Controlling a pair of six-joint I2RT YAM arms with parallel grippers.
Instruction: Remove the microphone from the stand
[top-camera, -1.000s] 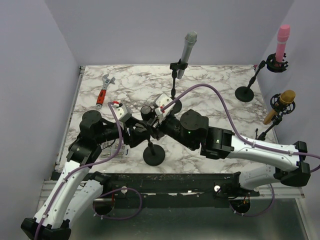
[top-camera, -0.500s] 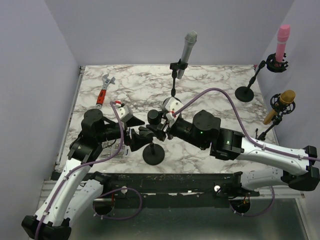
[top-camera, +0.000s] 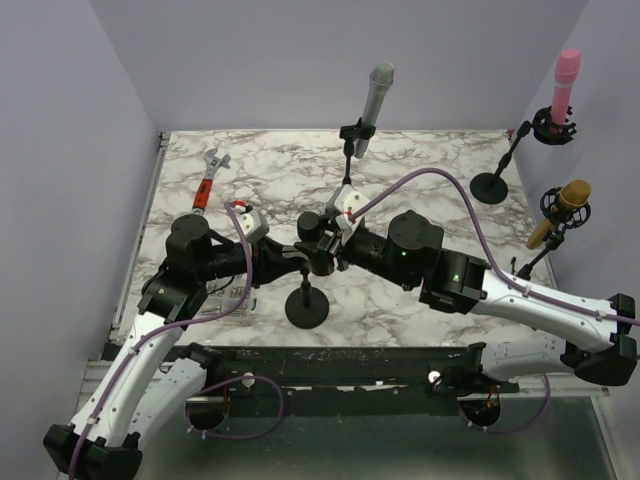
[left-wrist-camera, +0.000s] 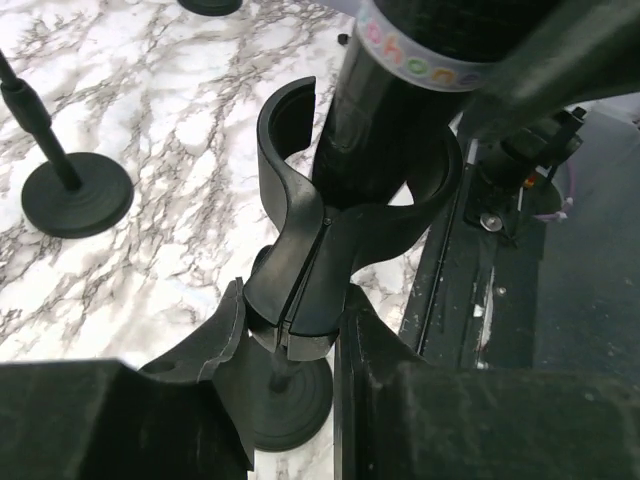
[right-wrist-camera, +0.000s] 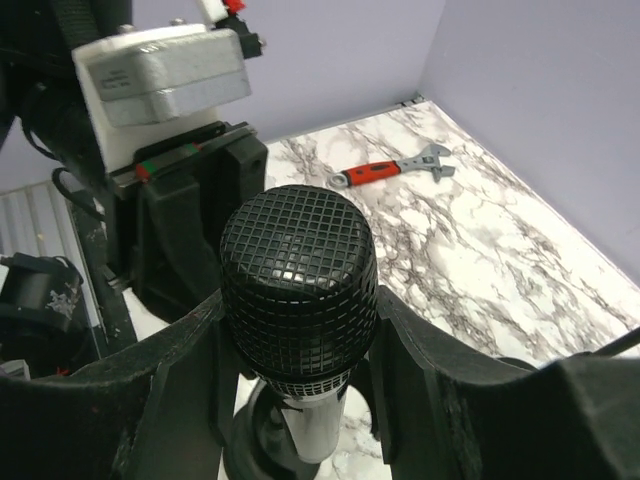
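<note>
A black microphone with a mesh head stands in the clip of a short black stand at the table's middle front. My right gripper is shut on the mesh head, one finger on each side. In the left wrist view the microphone's body runs through the ring of the clip. My left gripper is shut on the back end of the clip, above the round base. From above, the left gripper and the right gripper meet at the microphone.
A grey microphone on its stand is at the back centre. A pink one and a gold one stand at the right edge. A red-handled wrench lies back left. Another stand base sits close by.
My left gripper has closed on the stand's clip. The right arm has shifted slightly while keeping its grip on the microphone head.
</note>
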